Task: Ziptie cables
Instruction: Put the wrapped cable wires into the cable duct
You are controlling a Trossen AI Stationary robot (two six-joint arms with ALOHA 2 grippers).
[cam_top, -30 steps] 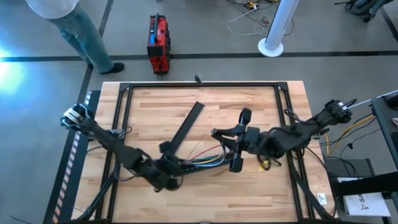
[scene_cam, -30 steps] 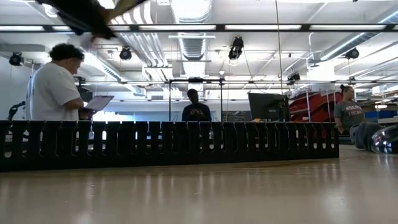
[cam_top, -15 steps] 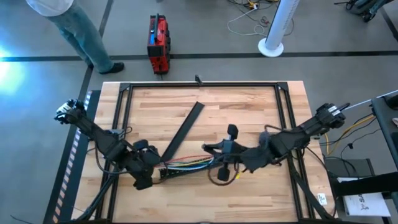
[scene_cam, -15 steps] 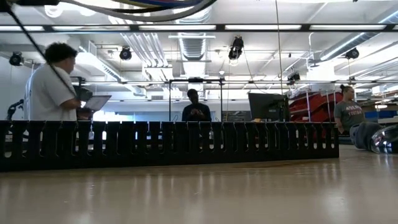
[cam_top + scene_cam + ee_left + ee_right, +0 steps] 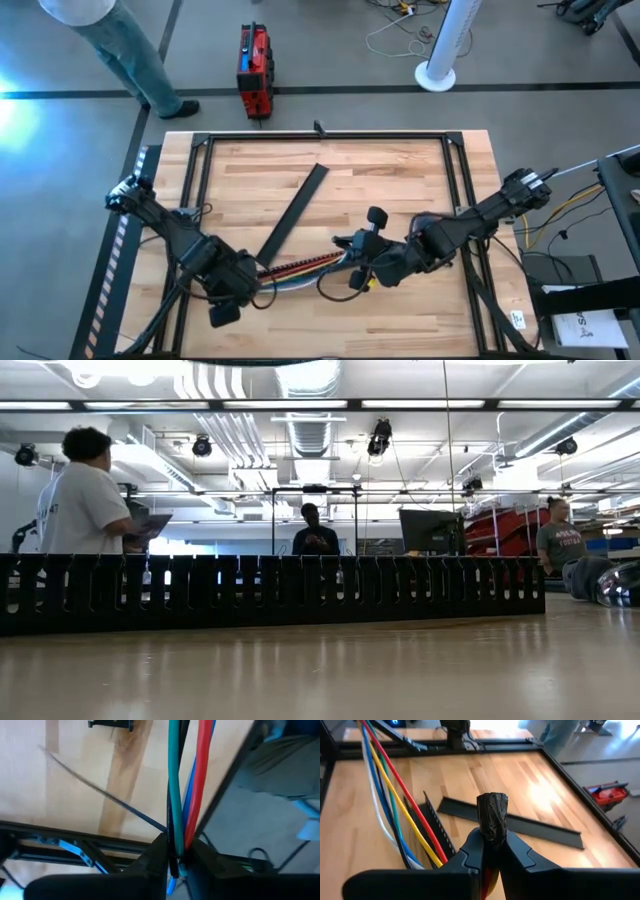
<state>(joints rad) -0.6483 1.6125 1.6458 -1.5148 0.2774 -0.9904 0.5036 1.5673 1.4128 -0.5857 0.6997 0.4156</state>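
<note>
Cables (image 5: 300, 268) stretch across the near half of the worktop (image 5: 400, 180), a bundle of red, green, blue, yellow and white strands running between the two arms. Left hand (image 5: 243, 291) is held up toward the near left corner, fingers pressed tight on one end of the bundle; from its own wrist camera the green, red and blue strands (image 5: 186, 785) rise straight out of the pinch. Right hand (image 5: 362, 268) is near the middle of the worktop, fingers pinching the other end of the cables, where a stub wrapped in black tape (image 5: 492, 817) sticks up between them. From that wrist camera the coloured strands (image 5: 395, 805) fan away toward the far arm. A dark loop of wire (image 5: 335, 290) sags just below the right hand.

One long black bar (image 5: 293, 212) lies slantwise on the wood, its lower end close to the left arm and the bundle. In the level camera a slotted black bar (image 5: 270, 592) fills the width of the worktop. Behind it, a person (image 5: 85, 505) in a white shirt stands at the left holding a flat thing like a tablet, another (image 5: 315, 532) stands in the middle, and a third (image 5: 562, 545) sits at the right. On the floor beyond the far edge sits a red case (image 5: 254, 68).
</note>
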